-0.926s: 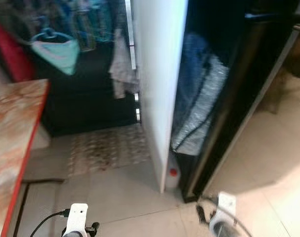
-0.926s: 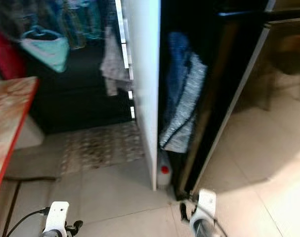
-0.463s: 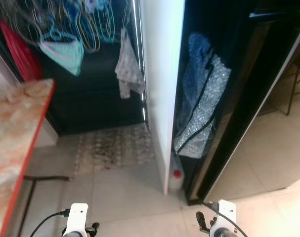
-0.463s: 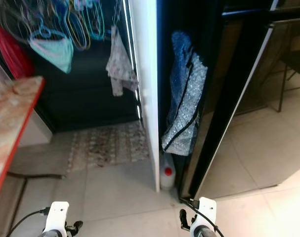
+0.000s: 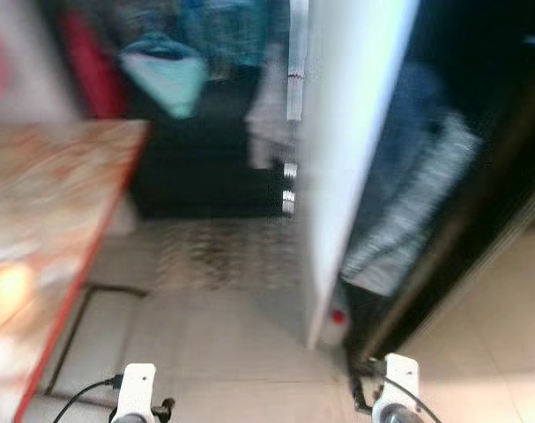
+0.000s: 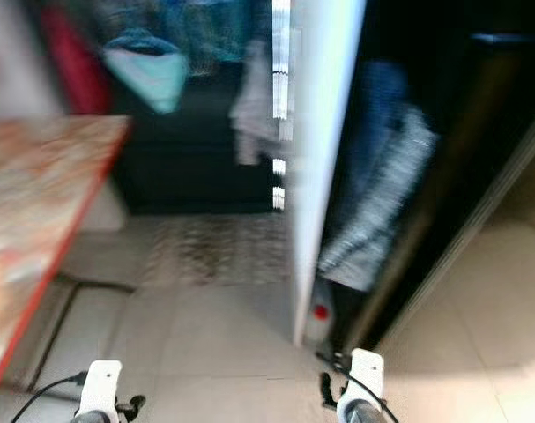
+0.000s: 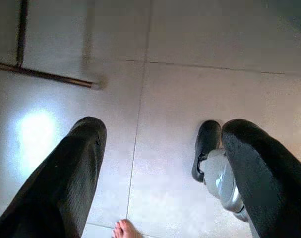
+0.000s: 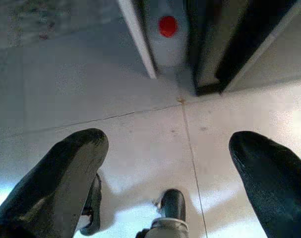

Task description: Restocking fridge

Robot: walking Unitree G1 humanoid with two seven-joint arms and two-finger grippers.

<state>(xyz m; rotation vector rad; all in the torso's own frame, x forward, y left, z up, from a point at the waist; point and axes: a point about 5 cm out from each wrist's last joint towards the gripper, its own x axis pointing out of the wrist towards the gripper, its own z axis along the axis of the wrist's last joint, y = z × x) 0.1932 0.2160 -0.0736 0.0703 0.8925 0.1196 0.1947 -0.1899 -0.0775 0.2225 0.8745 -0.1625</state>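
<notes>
Both arms hang low over the tiled floor. In the left wrist view my left gripper [image 7: 160, 134] is open with floor tiles between its fingers. My right gripper [image 8: 167, 141] is open too, above a tile joint. A tall white panel [image 5: 355, 132] stands edge-on ahead, blurred. At its foot sits a pale bottle with a red cap [image 8: 165, 29]. To the right of the panel a dark opening holds a hanging silvery blue bag [image 5: 417, 203].
A marble table with a red edge [image 5: 47, 203] fills the left. Clothes on hangers [image 5: 166, 75] hang over a patterned mat [image 5: 219, 256] further back. A dark door frame [image 6: 465, 211] slants on the right. A person's bare toes [image 7: 124, 229] show beside my black foot [image 7: 206, 148].
The whole picture has shifted right and blurred, so the camera has turned left: the table takes up more of the left. Both arms hang as before.
</notes>
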